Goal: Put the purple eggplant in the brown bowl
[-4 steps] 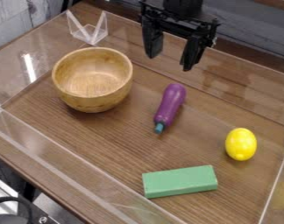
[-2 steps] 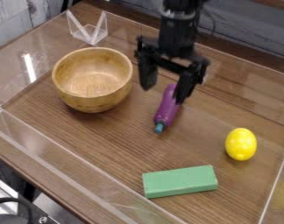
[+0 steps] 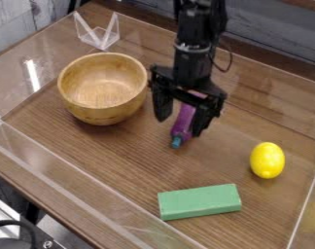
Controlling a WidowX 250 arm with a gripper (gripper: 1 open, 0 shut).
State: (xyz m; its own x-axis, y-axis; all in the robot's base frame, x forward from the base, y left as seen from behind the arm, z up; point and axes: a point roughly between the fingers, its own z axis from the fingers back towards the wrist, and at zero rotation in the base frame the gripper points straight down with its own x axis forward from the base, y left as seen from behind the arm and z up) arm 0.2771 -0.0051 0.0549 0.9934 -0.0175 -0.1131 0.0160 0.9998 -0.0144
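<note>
The purple eggplant [image 3: 184,124] lies on the wooden table, its teal stem end pointing toward the front. My gripper [image 3: 185,116] points straight down over it and stands open, one finger on each side of the eggplant's body, low near the table. I cannot tell whether the fingers [image 3: 160,105] touch it. The upper part of the eggplant is hidden by the gripper. The brown bowl [image 3: 103,88] stands empty just left of the gripper, a short gap away.
A yellow lemon [image 3: 266,160] lies at the right. A green rectangular block [image 3: 199,201] sits near the front. A clear folded plastic piece [image 3: 96,32] stands at the back left. Transparent walls edge the table.
My gripper has come down and toward the front from the back of the table until its open fingers straddle the eggplant. Nothing else has moved.
</note>
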